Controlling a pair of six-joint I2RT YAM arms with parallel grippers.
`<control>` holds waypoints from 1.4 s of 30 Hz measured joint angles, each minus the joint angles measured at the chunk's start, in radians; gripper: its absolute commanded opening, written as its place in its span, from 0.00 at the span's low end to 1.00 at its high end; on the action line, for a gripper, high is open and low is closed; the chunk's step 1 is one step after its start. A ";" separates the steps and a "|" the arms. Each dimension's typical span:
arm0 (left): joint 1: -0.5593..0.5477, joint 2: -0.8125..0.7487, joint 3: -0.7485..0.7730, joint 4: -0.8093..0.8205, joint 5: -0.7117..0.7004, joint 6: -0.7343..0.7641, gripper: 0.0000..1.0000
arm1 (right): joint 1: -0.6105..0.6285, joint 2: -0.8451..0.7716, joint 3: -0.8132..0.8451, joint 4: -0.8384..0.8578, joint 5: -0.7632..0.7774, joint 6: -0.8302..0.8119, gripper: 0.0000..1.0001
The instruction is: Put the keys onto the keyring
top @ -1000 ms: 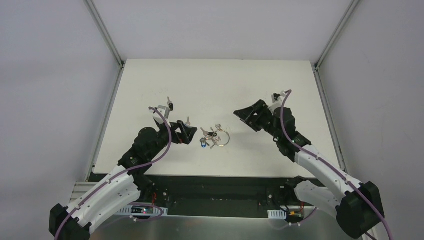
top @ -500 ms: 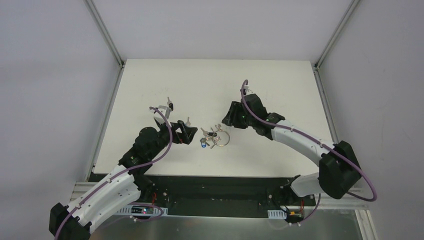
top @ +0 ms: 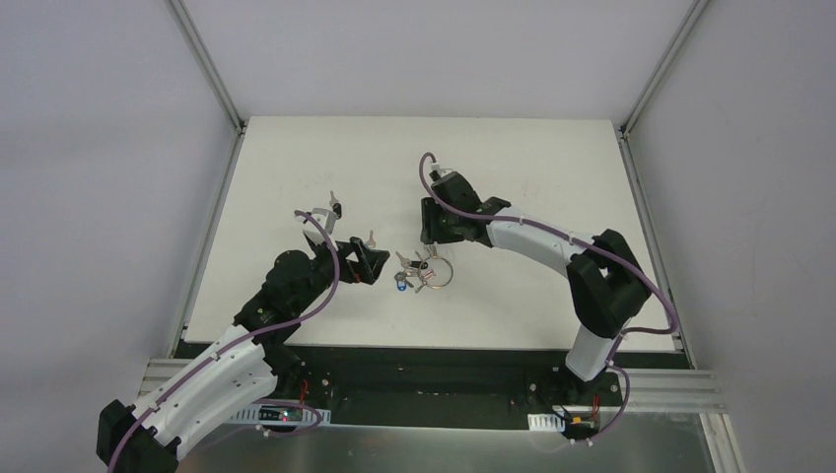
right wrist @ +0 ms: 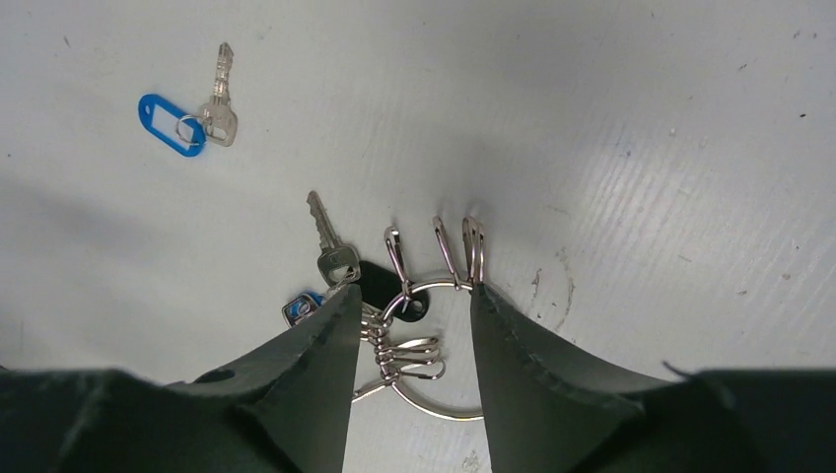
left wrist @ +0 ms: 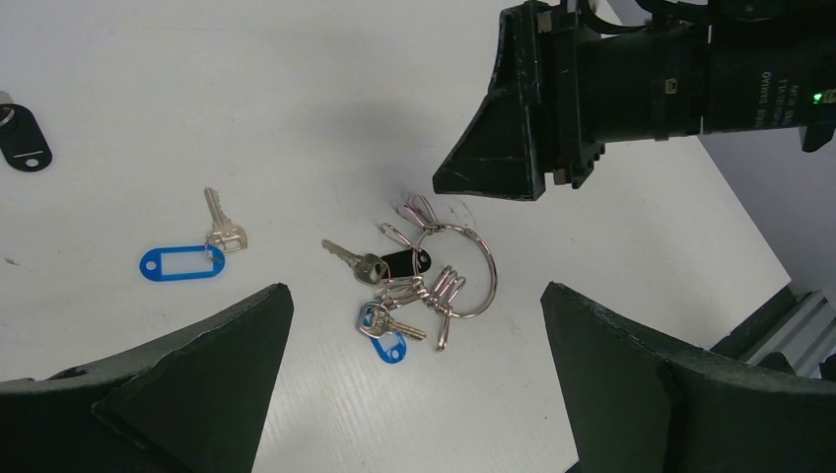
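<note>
Swung in from the right since a second ago, the right pincer [right wrist: 414, 293] now hangs over the keyring [left wrist: 491, 276], its fingers a little apart astride the ring's far rim. That ring lies flat mid-way across the worktop [top: 513, 168], keys [left wrist: 380, 268] and wire clips [right wrist: 449, 246] bunched at its left side. Another key [left wrist: 225, 235] on a blue tag [left wrist: 182, 263] lies apart, farther left. Left pincer [left wrist: 414, 291] gapes wide just left of the bunch, beside that lone key.
</note>
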 measured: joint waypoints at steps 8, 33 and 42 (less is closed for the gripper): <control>0.000 -0.005 0.000 0.000 0.000 -0.001 0.99 | 0.007 0.097 0.066 -0.045 0.060 -0.028 0.53; 0.000 0.002 0.000 0.000 0.000 -0.003 0.99 | 0.054 0.249 0.146 -0.143 0.199 -0.033 0.29; 0.000 0.002 0.000 0.001 0.001 -0.004 0.99 | 0.064 0.160 0.006 -0.093 0.318 0.086 0.00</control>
